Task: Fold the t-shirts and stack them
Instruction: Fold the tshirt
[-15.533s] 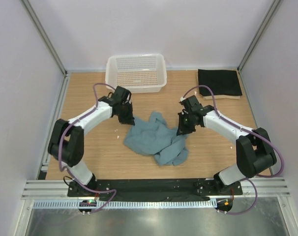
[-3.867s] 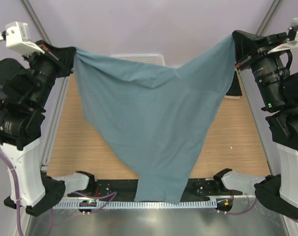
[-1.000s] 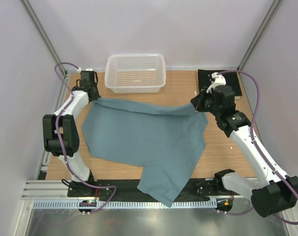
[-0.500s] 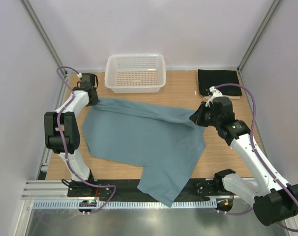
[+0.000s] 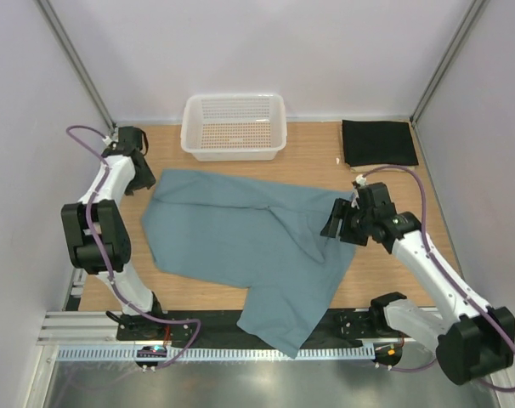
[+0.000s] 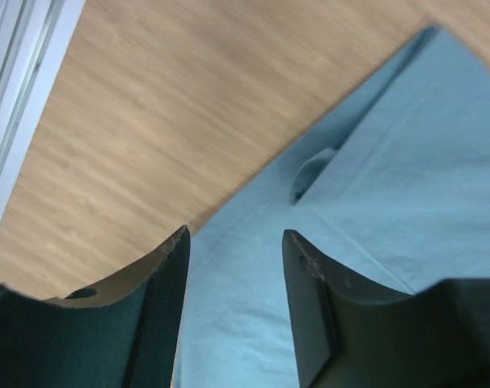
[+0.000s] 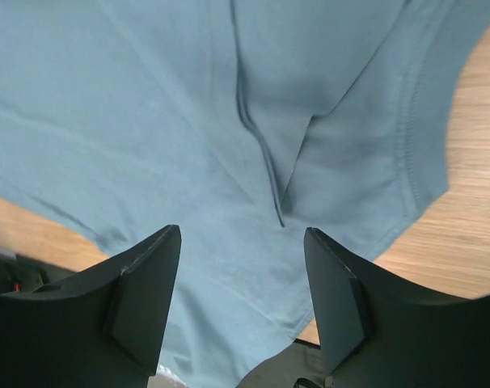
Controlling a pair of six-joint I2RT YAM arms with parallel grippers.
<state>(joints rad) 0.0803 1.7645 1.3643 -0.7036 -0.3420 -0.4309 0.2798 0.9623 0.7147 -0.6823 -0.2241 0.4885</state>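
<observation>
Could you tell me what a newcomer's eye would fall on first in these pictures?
The large teal-blue t-shirt dominates, spread across the middle of the wooden table with one end trailing over the near edge. The left gripper hovers open at its far left corner and the right gripper open over its right side. Behind stand a white mesh basket and, far right, a folded black t-shirt.

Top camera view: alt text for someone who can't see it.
A teal t-shirt lies spread on a wooden table, the left gripper open by its far corner, the right gripper open over its right side. A white basket and folded black shirt sit behind.
</observation>
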